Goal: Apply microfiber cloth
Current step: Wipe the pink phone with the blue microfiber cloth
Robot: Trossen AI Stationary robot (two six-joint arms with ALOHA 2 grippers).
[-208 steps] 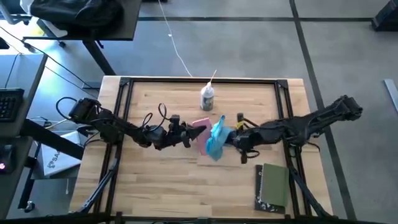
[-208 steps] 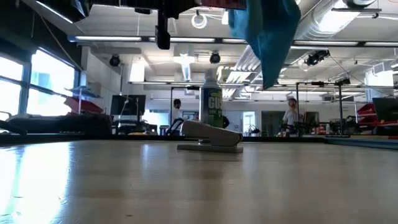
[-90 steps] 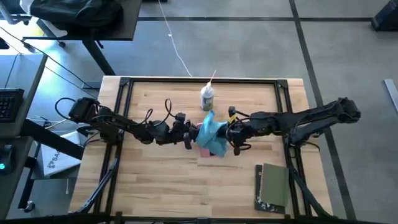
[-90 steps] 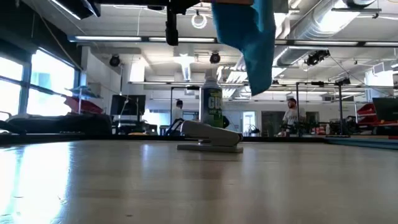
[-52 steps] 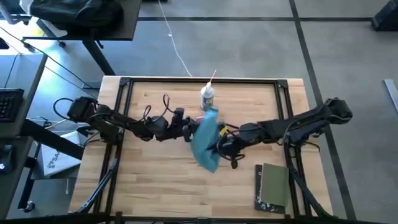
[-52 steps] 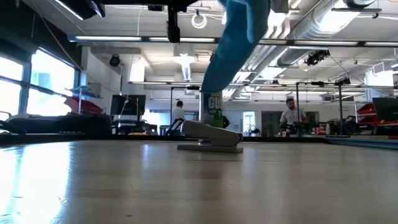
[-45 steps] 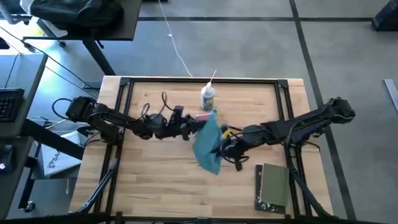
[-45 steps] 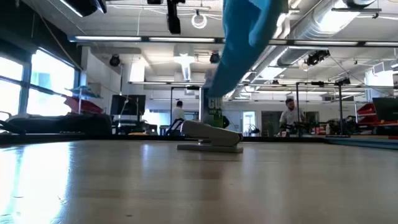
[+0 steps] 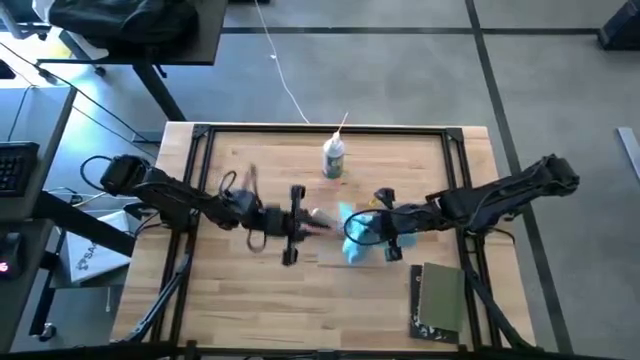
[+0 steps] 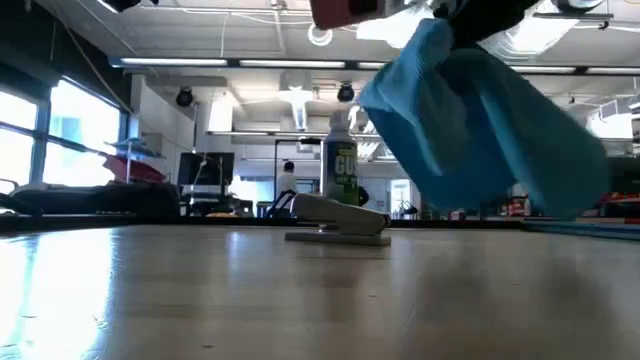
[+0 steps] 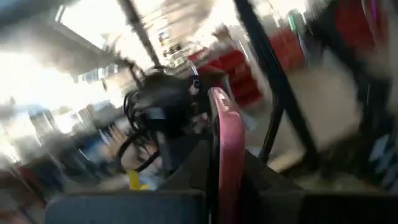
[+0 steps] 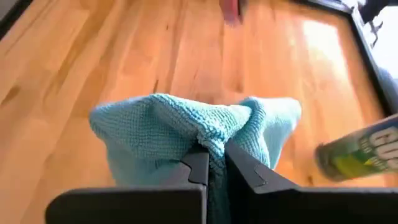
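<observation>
Right hand (image 9: 388, 238) pinches microfiber cloth (image 9: 358, 235), hanging just right of pink slab (image 9: 322, 219) clamped in left hand (image 9: 296, 226).

The light-blue cloth (image 9: 357, 232) is bunched and folded, pinched at one gathered edge by the right hand (image 12: 210, 163). It hangs clear of the worktop (image 9: 260, 290) near its middle, its loose folds drooping sideways.
</observation>
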